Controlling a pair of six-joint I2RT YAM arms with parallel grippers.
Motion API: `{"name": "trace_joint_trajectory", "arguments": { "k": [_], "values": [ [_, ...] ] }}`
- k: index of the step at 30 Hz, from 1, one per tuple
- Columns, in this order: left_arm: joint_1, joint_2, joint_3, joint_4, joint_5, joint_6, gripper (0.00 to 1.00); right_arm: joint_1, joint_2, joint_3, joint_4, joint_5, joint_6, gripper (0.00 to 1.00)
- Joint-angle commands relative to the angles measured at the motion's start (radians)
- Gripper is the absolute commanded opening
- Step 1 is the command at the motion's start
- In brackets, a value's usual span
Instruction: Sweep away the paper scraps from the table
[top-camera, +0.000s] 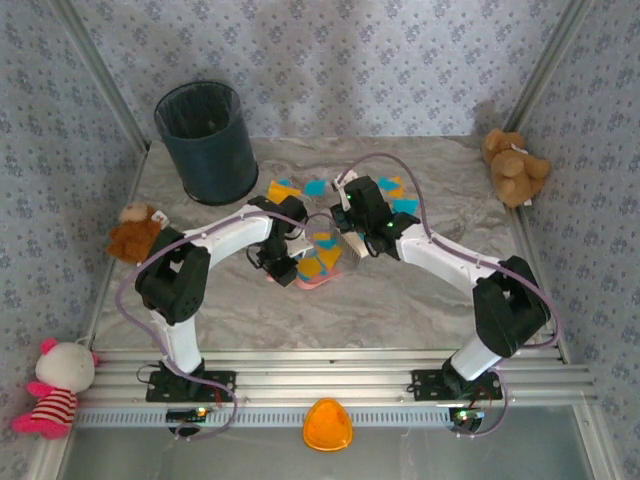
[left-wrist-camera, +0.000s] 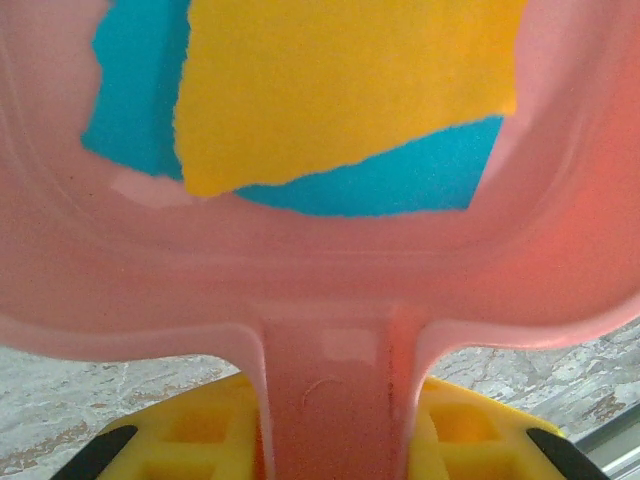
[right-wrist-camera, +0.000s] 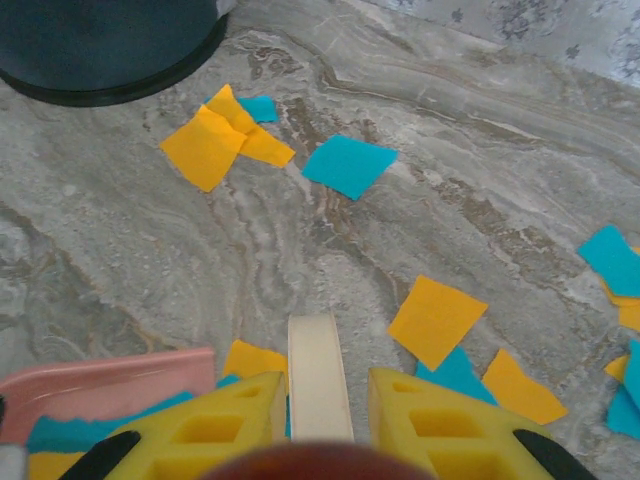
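Observation:
My left gripper (top-camera: 285, 268) (left-wrist-camera: 335, 425) is shut on the handle of the pink dustpan (top-camera: 300, 283) (left-wrist-camera: 330, 310), which sits mid-table. Orange and blue scraps (left-wrist-camera: 400, 180) lie in its pan. My right gripper (top-camera: 352, 232) (right-wrist-camera: 325, 400) holds a cream-white brush handle (right-wrist-camera: 318, 375) just right of the dustpan (right-wrist-camera: 100, 385). Loose paper scraps lie on the marble table (top-camera: 420, 290): an orange one (right-wrist-camera: 215, 140), a blue one (right-wrist-camera: 348, 165), another orange one (right-wrist-camera: 436, 320), and more beyond the grippers (top-camera: 283, 190) (top-camera: 405, 205).
A dark bin (top-camera: 207, 140) (right-wrist-camera: 100, 40) stands at the back left. Brown teddy bears sit at the right edge (top-camera: 515, 165) and left edge (top-camera: 135, 230). A pink-white plush (top-camera: 55, 385) and an orange dome (top-camera: 329, 425) lie near the ribbed rail (top-camera: 330, 385).

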Motion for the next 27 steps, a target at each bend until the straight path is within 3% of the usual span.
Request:
{"name": "trace_joint_trajectory", "arguments": {
  "k": [1,7,21,27],
  "values": [
    [0.003,0.016,0.014,-0.019,0.007,-0.002,0.00,0.007,-0.055,-0.009,-0.001,-0.069,0.043,0.00],
    [0.005,0.017,0.014,-0.020,0.011,-0.002,0.00,0.006,-0.087,-0.024,0.007,-0.087,0.065,0.00],
    [0.003,-0.003,-0.001,-0.025,0.012,0.002,0.00,0.023,-0.113,-0.032,0.022,0.197,0.088,0.00],
    [0.001,-0.008,-0.005,-0.019,0.019,0.004,0.00,0.025,-0.084,-0.040,0.022,0.216,0.085,0.00]
  ]
}}
